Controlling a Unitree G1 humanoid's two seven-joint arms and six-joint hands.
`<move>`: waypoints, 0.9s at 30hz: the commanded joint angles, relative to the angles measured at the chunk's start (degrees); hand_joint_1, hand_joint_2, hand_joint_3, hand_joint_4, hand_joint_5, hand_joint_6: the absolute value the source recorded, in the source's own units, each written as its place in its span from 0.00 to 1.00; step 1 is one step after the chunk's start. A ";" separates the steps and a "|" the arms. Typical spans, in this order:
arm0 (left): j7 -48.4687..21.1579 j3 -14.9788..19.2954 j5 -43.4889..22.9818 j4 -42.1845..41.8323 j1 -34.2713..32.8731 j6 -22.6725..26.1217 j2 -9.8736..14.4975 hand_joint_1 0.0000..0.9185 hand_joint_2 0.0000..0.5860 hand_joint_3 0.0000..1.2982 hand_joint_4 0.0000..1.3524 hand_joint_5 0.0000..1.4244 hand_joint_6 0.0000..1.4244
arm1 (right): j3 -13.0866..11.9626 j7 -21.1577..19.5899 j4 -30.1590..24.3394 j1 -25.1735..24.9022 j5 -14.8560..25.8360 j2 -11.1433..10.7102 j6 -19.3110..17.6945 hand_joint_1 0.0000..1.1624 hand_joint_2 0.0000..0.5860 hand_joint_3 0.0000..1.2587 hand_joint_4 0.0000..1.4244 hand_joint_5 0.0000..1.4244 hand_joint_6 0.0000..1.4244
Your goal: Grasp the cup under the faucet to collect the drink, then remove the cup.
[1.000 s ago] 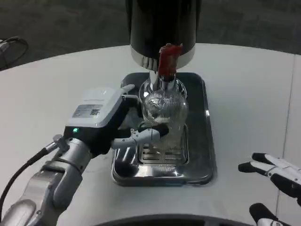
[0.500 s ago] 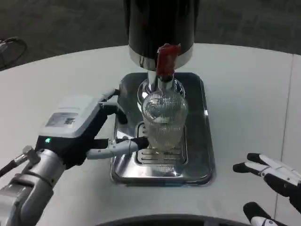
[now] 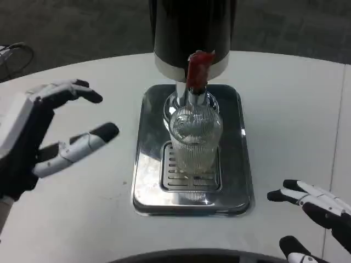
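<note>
Withdrawn from the cup since a second ago, the left hand [image 3: 38,137] now sits at 9 o'clock of the tray, fingers spread, holding nothing. One silver drip tray [image 3: 230,181] lies on the white table [image 3: 285,98]. One ribbed glass cup [image 3: 194,139] stands upright on the tray's grate, directly under the one faucet [image 3: 197,71] with its red lever. Right hand [image 3: 318,211], at 4 o'clock of the tray, rests with fingers apart and empty.

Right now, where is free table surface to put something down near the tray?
Bare table lies right of the tray, beyond the right robot hand, and between the tray and the left robot hand. The tray itself is in use: the cup stands under the faucet.
</note>
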 commanded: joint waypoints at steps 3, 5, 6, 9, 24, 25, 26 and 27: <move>-10.33 3.17 -18.16 -7.09 -2.70 5.62 -2.05 0.00 0.22 0.30 0.26 0.33 0.28 | 0.96 -0.76 0.02 0.55 -0.98 0.27 0.44 0.21 0.83 0.14 0.05 0.04 0.12; -14.49 2.99 -24.90 -8.19 -5.39 10.10 -2.10 0.00 0.24 0.28 0.26 0.34 0.31 | 0.55 -0.82 0.00 0.91 -0.94 0.21 0.24 0.21 0.83 0.14 0.05 0.04 0.12; -16.53 2.72 -27.74 -8.46 -6.77 12.55 -1.86 0.00 0.24 0.26 0.24 0.33 0.29 | 0.41 -0.81 -0.08 1.08 -0.99 0.23 0.29 0.22 0.84 0.15 0.05 0.04 0.12; -20.48 2.39 -32.68 -8.78 -9.24 16.90 -1.64 0.00 0.25 0.21 0.20 0.30 0.25 | 0.53 -0.87 -0.77 1.88 -1.56 0.26 -0.35 0.23 0.83 0.17 0.05 0.04 0.11; -29.27 -0.86 -35.53 -6.75 -21.18 27.04 -0.42 0.00 0.26 0.17 0.13 0.24 0.19 | 1.42 -1.10 -1.42 2.97 -2.49 1.06 -2.26 0.27 0.84 0.19 0.05 0.04 0.11; -29.33 -1.07 -35.24 -6.49 -21.72 27.03 -0.55 0.00 0.26 0.17 0.13 0.24 0.19 | 1.39 -1.08 -1.42 3.18 -2.61 1.05 -2.33 0.27 0.84 0.19 0.05 0.04 0.11; -29.31 -1.22 -35.09 -6.31 -22.22 27.08 -0.71 0.00 0.26 0.17 0.14 0.24 0.19 | 1.37 -1.07 -1.42 3.29 -2.70 1.05 -2.38 0.28 0.84 0.19 0.05 0.04 0.11; -29.30 -1.30 -35.03 -6.19 -22.51 27.12 -0.82 0.00 0.26 0.17 0.14 0.24 0.19 | 1.35 -1.05 -1.42 3.37 -2.58 1.12 -2.26 0.28 0.84 0.19 0.05 0.04 0.11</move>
